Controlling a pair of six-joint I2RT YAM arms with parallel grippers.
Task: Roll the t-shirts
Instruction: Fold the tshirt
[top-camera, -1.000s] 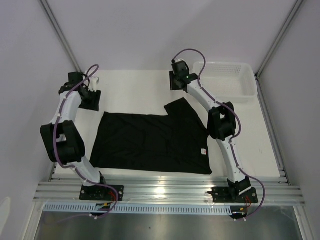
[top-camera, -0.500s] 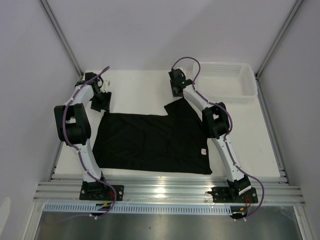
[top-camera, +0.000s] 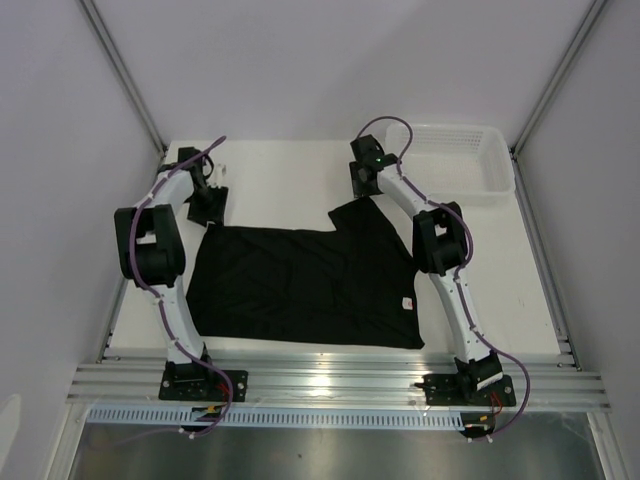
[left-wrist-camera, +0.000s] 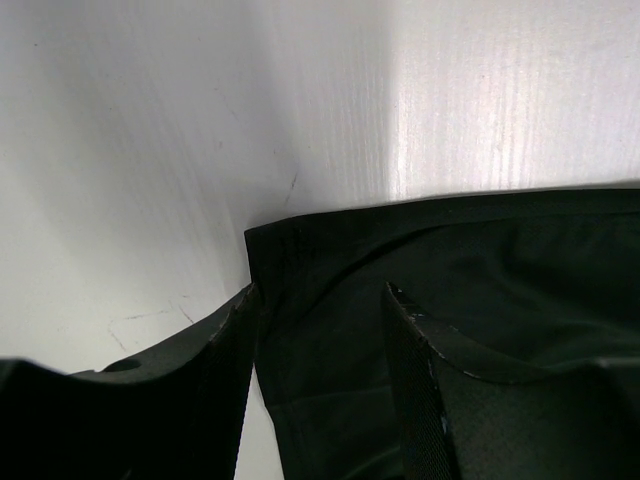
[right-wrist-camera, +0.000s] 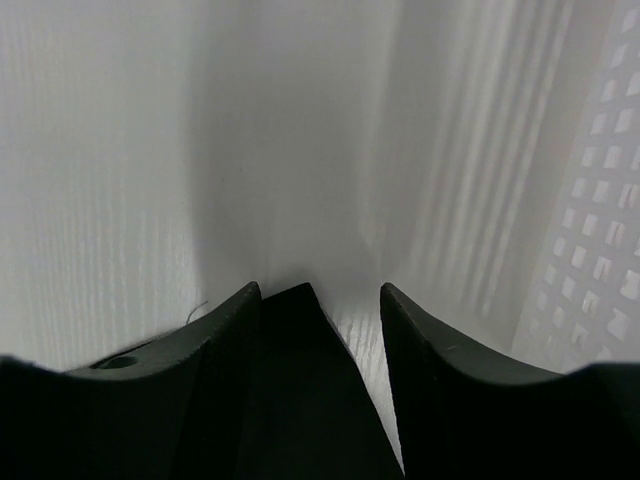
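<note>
Over t-shirt (top-camera: 300, 285) corners: left gripper (top-camera: 208, 208), right gripper (top-camera: 362, 183).

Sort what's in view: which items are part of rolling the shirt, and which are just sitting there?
In the job:
- black t-shirt, spread flat on the table
- left gripper, open over the shirt's far left corner
- right gripper, open at the tip of the far sleeve

Lying about:
- white mesh basket, at the table's far right corner, apart from the shirt
</note>
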